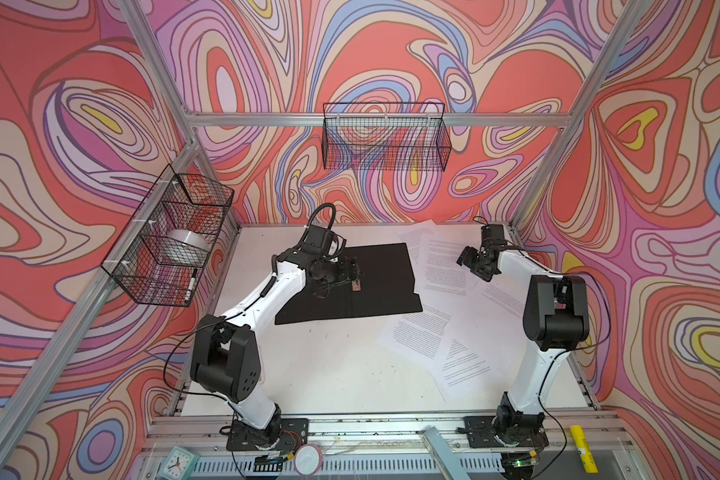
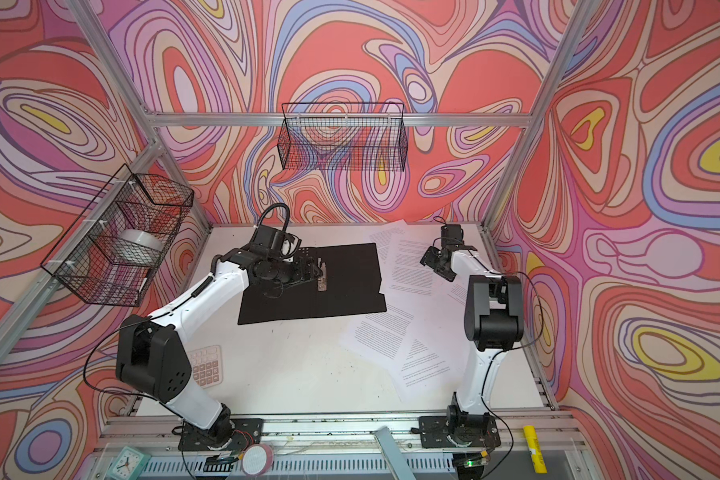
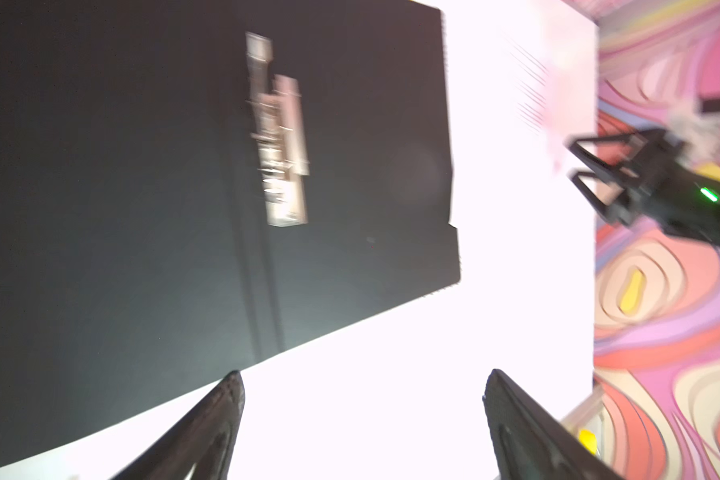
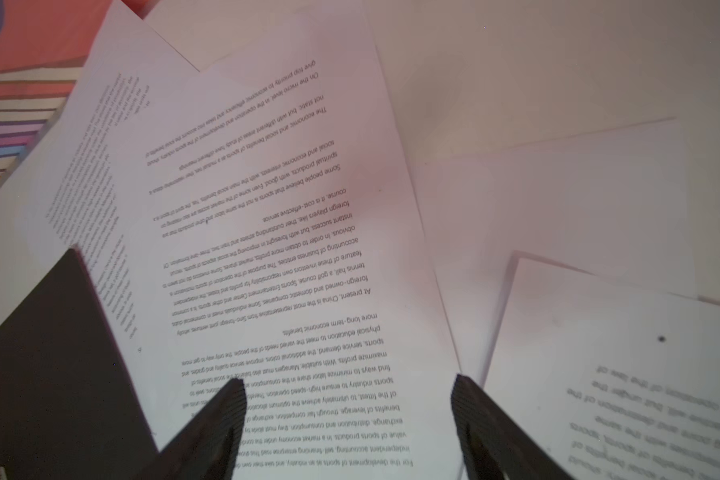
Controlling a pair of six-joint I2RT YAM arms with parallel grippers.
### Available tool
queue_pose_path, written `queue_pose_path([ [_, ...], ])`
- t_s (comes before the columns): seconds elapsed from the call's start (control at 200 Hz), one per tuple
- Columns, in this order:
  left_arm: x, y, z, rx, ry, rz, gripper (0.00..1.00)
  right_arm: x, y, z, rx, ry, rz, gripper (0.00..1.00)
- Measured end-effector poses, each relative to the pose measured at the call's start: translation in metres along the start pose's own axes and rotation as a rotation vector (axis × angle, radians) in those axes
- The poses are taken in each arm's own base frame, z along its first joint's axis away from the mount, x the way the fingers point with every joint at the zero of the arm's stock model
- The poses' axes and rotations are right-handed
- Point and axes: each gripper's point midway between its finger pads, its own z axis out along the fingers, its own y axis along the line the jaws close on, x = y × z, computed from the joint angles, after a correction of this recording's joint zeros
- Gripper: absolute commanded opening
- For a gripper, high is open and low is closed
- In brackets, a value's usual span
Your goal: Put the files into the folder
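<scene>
Left gripper (image 3: 364,376) spread empty over folder (image 1: 375,286), right gripper (image 4: 348,378) likewise over files (image 1: 443,259), calculator (image 2: 205,368) nearby.

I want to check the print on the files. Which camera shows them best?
The right wrist view: the files fill it up close, lines of text legible. Both top views show them scattered right of the open folder, print too small to read. The left wrist view gives only a washed-out blur of one.

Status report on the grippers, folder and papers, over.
Left gripper open above open black-lined flat folder. Right gripper open above loose white printed paper sheets, none in folder. Nothing blocking.
</scene>
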Motion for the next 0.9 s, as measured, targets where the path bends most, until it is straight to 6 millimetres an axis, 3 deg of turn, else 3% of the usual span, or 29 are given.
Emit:
queue_pose_path([
  [0.12, 0.014, -0.027, 0.022, 0.042, 0.069, 0.046, 0.9, 0.001, -0.001, 0.021, 0.012, 0.034, -0.03, 0.83],
  [0.215, 0.02, -0.034, 0.039, 0.053, 0.11, 0.055, 0.9, 0.005, -0.002, 0.033, 0.015, 0.056, -0.052, 0.81],
  [0.436, 0.018, -0.038, 0.065, 0.053, 0.149, 0.052, 0.89, 0.015, 0.015, 0.033, -0.035, 0.091, -0.122, 0.78],
  [0.746, 0.004, -0.053, 0.104, 0.077, 0.177, 0.065, 0.87, 0.06, 0.064, 0.032, -0.078, 0.155, -0.324, 0.77],
  [0.901, 0.0, -0.065, 0.126, 0.109, 0.196, 0.067, 0.81, 0.065, 0.07, 0.031, -0.087, 0.159, -0.344, 0.79],
])
